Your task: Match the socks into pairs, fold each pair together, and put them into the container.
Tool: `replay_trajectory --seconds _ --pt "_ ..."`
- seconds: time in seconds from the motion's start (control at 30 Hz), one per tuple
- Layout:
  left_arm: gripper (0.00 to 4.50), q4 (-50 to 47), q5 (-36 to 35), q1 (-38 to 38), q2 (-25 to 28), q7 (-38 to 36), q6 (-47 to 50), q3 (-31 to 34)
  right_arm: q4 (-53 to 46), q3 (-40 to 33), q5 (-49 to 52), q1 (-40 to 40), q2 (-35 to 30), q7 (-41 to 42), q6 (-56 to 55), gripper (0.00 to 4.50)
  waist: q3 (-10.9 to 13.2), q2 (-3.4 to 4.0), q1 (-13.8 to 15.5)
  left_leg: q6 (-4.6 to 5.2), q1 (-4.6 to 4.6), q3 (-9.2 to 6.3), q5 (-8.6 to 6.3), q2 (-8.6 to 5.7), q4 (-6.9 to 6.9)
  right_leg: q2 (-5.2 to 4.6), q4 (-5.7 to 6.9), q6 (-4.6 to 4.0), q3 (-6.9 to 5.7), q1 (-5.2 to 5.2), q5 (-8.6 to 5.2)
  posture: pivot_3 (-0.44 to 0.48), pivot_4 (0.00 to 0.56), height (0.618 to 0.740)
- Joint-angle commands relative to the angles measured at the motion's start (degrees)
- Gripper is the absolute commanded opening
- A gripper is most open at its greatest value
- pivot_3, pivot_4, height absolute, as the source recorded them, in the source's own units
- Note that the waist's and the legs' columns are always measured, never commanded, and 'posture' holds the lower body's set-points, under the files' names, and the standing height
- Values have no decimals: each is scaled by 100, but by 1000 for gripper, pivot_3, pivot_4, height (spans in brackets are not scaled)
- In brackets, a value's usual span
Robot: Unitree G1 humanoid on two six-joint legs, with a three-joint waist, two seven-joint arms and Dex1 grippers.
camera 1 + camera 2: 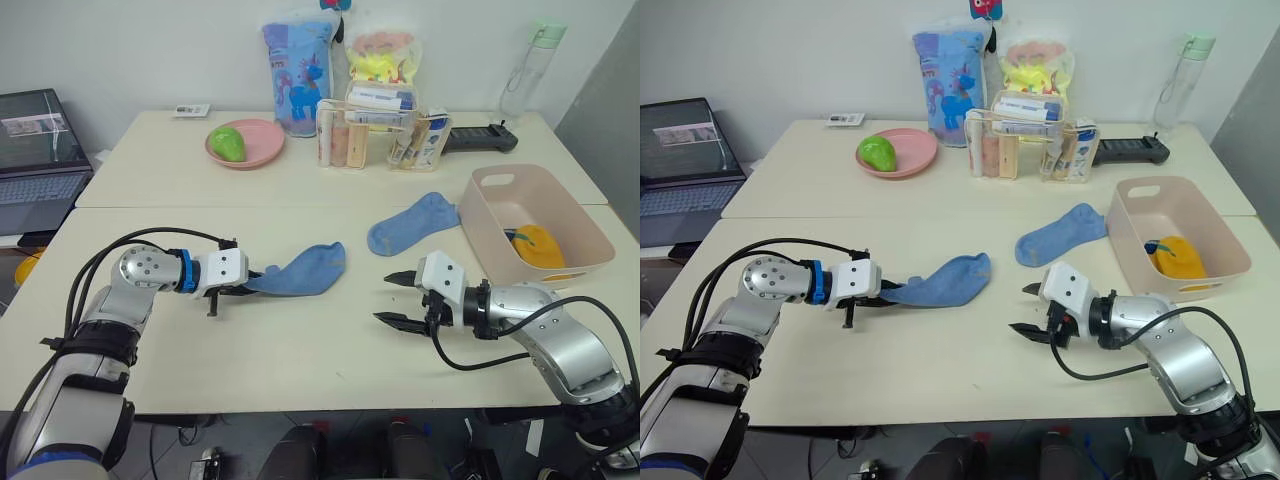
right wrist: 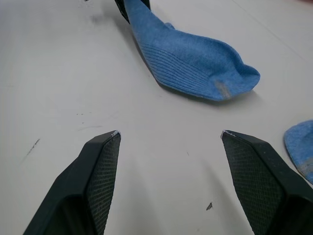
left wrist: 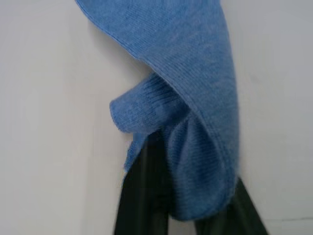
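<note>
One light blue knit ankle sock (image 1: 305,270) is clamped at its cuff by the left gripper (image 1: 243,290); the right gripper (image 1: 394,299) (fingers spread apart) is held over bare cream tabletop (image 1: 300,350), at the sock's four o'clock.

Two light blue socks are counted on the table: one (image 1: 305,270) near the left arm, one (image 1: 412,224) beside the container (image 1: 497,218). One pale pink container is counted, with one yellow bundle (image 1: 538,245) inside. One round pink plate (image 1: 262,136), one green fruit (image 1: 228,143), one clear organiser (image 1: 340,140), one laptop (image 1: 38,165) and one bottle (image 1: 530,70) are counted.
</note>
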Motion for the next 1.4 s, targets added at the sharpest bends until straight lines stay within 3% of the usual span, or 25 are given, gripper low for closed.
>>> replay_trajectory --seconds 0.03,0.13,0.27,0.43,0.53,0.57,0.73,0.83,1.03,1.17,1.23,1.3,1.4 --pt "38 -1362 -966 432 83 -330 1534 316 -66 -122 33 -88 -15 -14 -143 3524 0 0 -15 0 -11 0 0 0 3 0 4 0 1 -12 0 0 150 740" --pt "38 -2571 -1859 857 184 -343 3377 515 31 -120 25 -128 -11 -5 -196 3524 0 0 -35 0 -15 -1 1 0 5 0 4 -1 1 -13 1 0 150 740" --pt "38 -3751 -3476 987 -131 481 5961 1041 197 -180 20 -203 -33 3 -281 3524 0 0 -28 0 -13 -3 1 0 5 0 5 0 0 -9 1 0 150 740" --pt "38 -4264 -5702 1308 -1689 2512 8124 1838 514 -287 -50 -364 -102 8 -442 3524 -3 0 -16 0 -11 0 2 0 13 0 2 3 2 -4 3 0 150 740" --pt "38 -4174 -6938 1361 -2585 3897 8407 2373 533 -338 -51 -320 -152 18 -465 3524 -4 -6 -1 -1 -9 2 2 1 16 1 5 4 3 -4 3 0 150 740" --pt "38 -4375 -7002 1393 -2651 4034 8511 2316 513 -351 -48 -265 -176 11 -462 3524 -5 -8 13 -2 -9 2 3 2 16 0 7 4 2 -4 3 0 150 740" --pt "38 -4856 -6600 1905 -2426 4217 8701 1771 492 -325 -88 -165 -224 -4 -518 3524 -13 -6 5 -8 0 19 6 4 9 1 8 2 16 -2 4 0 150 740" --pt "591 -5058 -6176 2075 -2067 3853 8374 1479 503 -313 -89 -193 -235 4 -516 3524 -12 -6 14 -8 0 16 6 4 7 2 8 1 14 -3 4 0 150 740" --pt "2540 -5230 -5356 2291 -532 2595 7788 1235 461 -326 -26 -105 -365 127 -492 3524 -14 -2 19 -8 -1 16 6 3 3 0 4 -2 15 -4 4 0 150 740" --pt "3807 -4605 -4584 2027 441 1533 6934 1187 371 -232 71 -7 -371 227 -417 3524 -14 1 22 -8 -3 12 6 3 -2 0 0 -5 10 -4 2 0 150 740" --pt "4453 -4261 -4202 1794 577 1273 6519 1063 367 -158 66 28 -342 275 -432 3524 -14 1 29 -8 -2 12 6 3 -1 -1 0 -5 10 -3 2 0 150 740" --pt "4486 -3846 -3810 1383 506 1096 6056 929 357 21 40 68 -316 375 -462 3524 -14 1 45 -7 -3 11 6 3 0 -2 -3 -5 9 -1 2 0 150 740" --pt "4486 -3082 -2938 506 -41 1173 4981 529 300 478 -8 48 -286 707 -592 3524 -13 0 76 -7 -5 9 6 1 1 -3 -4 -4 4 -1 3 0 150 740"
